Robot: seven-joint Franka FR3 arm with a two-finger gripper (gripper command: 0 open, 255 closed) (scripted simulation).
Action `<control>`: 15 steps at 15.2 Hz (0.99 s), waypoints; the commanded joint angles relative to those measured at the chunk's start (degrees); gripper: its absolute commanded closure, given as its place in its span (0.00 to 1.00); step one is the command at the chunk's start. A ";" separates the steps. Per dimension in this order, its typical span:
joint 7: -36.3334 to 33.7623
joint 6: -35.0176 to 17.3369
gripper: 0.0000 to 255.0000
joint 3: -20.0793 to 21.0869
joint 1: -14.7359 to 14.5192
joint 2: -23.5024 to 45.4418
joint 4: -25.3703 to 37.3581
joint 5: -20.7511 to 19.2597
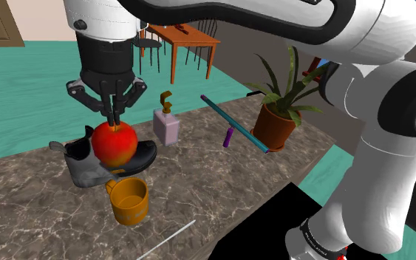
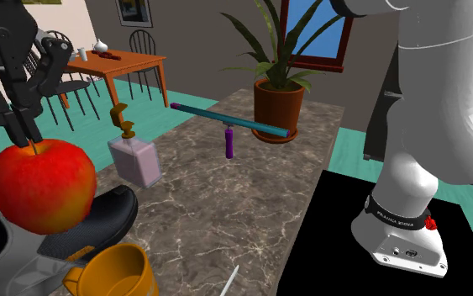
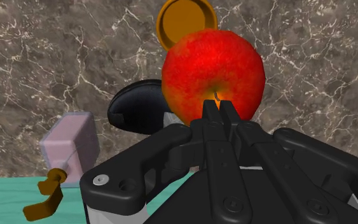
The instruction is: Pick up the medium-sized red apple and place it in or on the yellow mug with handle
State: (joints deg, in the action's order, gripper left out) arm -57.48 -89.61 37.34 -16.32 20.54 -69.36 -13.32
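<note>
Veined grey-brown marble forms the countertop (image 1: pixel 221 185) under me, with teal floor (image 1: pixel 21 96) beyond it and a wooden dining table (image 1: pixel 188 37) with dark chairs far off at twelve o'clock in the shoulder view.

My claw (image 1: pixel 113 118) is clenched, its two black fingertips pinched together on the thin stem of the red apple (image 1: pixel 114 144). The apple hangs straight below them, off the marble. In the shoulder view it overlaps a black and grey shoe (image 1: pixel 88 166) that lies on the counter. I cannot tell whether the fruit's underside touches the shoe.

The yellow-orange mug (image 1: pixel 128 201) stands upright on the marble at six o'clock from the apple in the shoulder view, just beside the shoe's toe. Its mouth is open and its handle points toward nine o'clock. The apple is not in it or on it.

At two o'clock from the apple stands a pale lilac soap dispenser (image 1: pixel 166 125) with a brown pump. Further along at three o'clock, a long teal rod (image 1: pixel 236 124) slants across the counter with a short purple marker (image 1: pixel 228 137) next to it. A potted plant (image 1: pixel 276 122) in a terracotta pot sits near the rod's far end. A thin white stick (image 1: pixel 165 240) lies on the marble at five o'clock from the mug, near my black stand (image 1: pixel 273 221).
</note>
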 commanded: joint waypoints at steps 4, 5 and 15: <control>0.05 -4.65 1.00 0.02 1.38 -1.37 -5.84 0.82; 0.06 -5.54 1.00 0.01 1.62 -1.60 -6.93 0.96; -0.10 -13.80 1.00 -0.17 3.17 -2.78 -16.29 1.52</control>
State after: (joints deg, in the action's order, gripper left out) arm -57.48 -102.48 37.20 -13.23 17.78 -84.73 -11.78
